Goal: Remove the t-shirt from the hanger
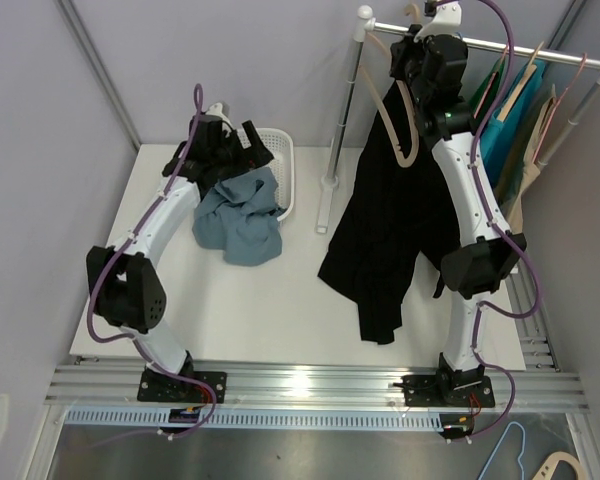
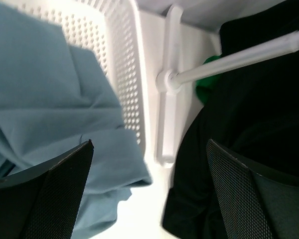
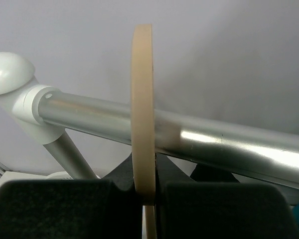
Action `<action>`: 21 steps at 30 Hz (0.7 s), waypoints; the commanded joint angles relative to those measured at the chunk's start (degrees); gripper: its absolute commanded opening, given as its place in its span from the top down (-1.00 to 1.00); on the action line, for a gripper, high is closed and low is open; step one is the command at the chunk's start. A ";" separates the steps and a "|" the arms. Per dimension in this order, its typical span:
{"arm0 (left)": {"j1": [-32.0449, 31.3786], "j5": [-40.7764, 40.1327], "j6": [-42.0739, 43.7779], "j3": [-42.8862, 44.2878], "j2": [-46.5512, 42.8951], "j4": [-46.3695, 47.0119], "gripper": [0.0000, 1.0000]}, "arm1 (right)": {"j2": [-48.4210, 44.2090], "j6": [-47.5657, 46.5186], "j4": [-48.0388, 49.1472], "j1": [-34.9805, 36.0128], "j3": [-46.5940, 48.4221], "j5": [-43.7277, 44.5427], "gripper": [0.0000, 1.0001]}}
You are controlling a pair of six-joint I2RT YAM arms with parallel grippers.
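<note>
my right end effector (image 3: 148,195) is pinched on the hanger (image 3: 142,99) hook at the rail (image 3: 224,142); the hanger is bare. left end effector (image 2: 147,149) spread wide, empty, well apart.

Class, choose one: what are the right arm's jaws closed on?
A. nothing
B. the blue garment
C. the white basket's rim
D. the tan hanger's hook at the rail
D: the right wrist view shows the right arm's jaws pinching the tan hanger just below where it loops over the metal rail.
</note>
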 commanded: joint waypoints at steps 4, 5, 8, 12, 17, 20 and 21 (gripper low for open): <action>-0.19 -4.58 2.06 -7.68 -10.23 8.63 -0.99 | -0.29 1.60 1.24 -0.24 0.23 -2.46 1.00; -0.19 -4.76 2.15 -7.94 -11.02 9.42 -0.99 | -0.29 1.78 1.15 0.19 0.15 -2.73 1.00; -0.28 -4.58 2.33 -8.12 -13.75 10.57 -0.99 | -0.29 1.17 0.97 1.42 -0.21 -2.47 1.00; -0.28 -4.41 2.24 -8.30 -16.03 11.28 -0.99 | -0.47 1.17 0.27 2.92 -0.38 -2.38 1.00; -0.72 -4.41 2.59 -8.03 -17.44 10.22 -0.99 | -0.64 -0.06 -0.08 4.50 -1.26 -2.11 0.19; -1.07 -4.15 3.30 -8.03 -18.58 9.87 -0.99 | -1.87 -0.41 -1.39 4.86 -1.35 -1.41 -0.42; -1.07 -3.88 3.56 -8.03 -19.02 9.96 -0.99 | -3.09 -0.59 -2.10 4.68 -1.35 -1.33 -0.46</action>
